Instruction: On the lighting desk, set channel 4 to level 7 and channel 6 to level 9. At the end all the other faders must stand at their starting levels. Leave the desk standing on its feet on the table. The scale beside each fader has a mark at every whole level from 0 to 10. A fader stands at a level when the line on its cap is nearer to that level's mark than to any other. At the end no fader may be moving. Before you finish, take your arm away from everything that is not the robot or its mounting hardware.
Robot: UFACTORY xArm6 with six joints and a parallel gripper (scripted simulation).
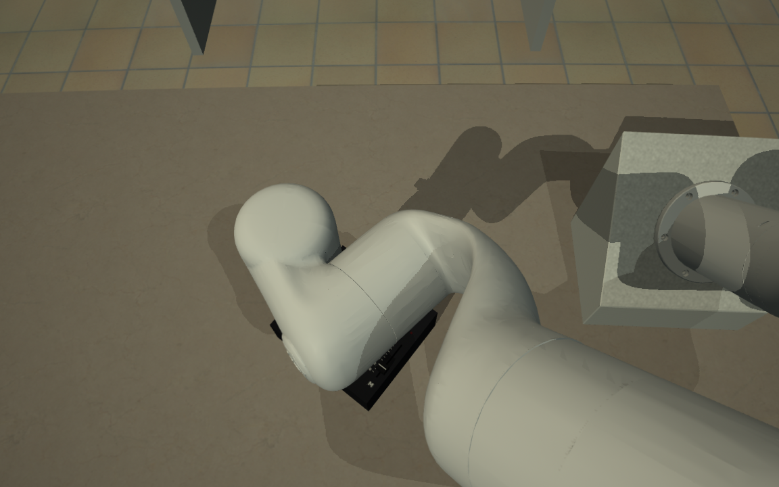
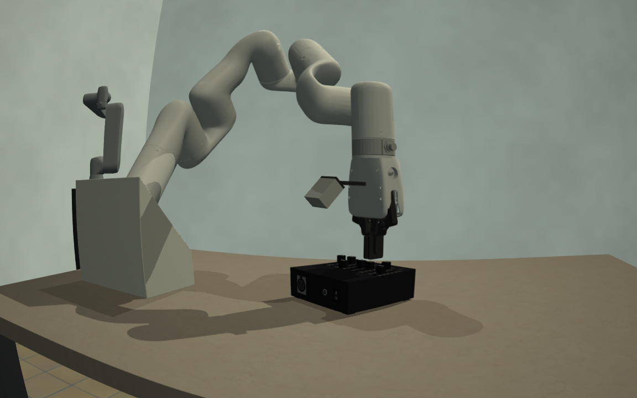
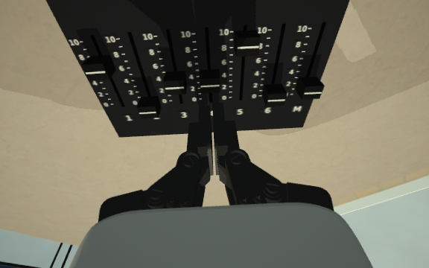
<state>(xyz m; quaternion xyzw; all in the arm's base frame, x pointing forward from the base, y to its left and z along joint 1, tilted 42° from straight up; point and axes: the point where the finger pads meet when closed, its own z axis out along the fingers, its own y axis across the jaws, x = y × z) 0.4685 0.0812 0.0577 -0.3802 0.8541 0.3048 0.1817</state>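
The black lighting desk (image 2: 355,289) (image 3: 147,126) stands on its feet on the table (image 2: 508,321) (image 1: 107,242). In the top view only its corner (image 1: 374,387) shows from under the arm. My gripper (image 3: 211,119) (image 2: 373,255) is shut on nothing and points straight down, its tips just above the desk top on the low side of the channel 4 cap (image 3: 210,83). That cap reads about level 4. The channel 6 cap (image 3: 275,94) sits near 0. The channel 5 cap (image 3: 248,44) is near 8, the channel 1 cap (image 3: 95,67) is near 5 or 6, and the channel 3 cap (image 3: 174,83) is between 3 and 4.
The channel 2 cap (image 3: 148,108) sits at the bottom of its slot and the M cap (image 3: 311,87) is low. The arm's grey pedestal (image 1: 683,230) (image 2: 123,232) stands at the table's end, with a grey post (image 2: 110,133) behind it.
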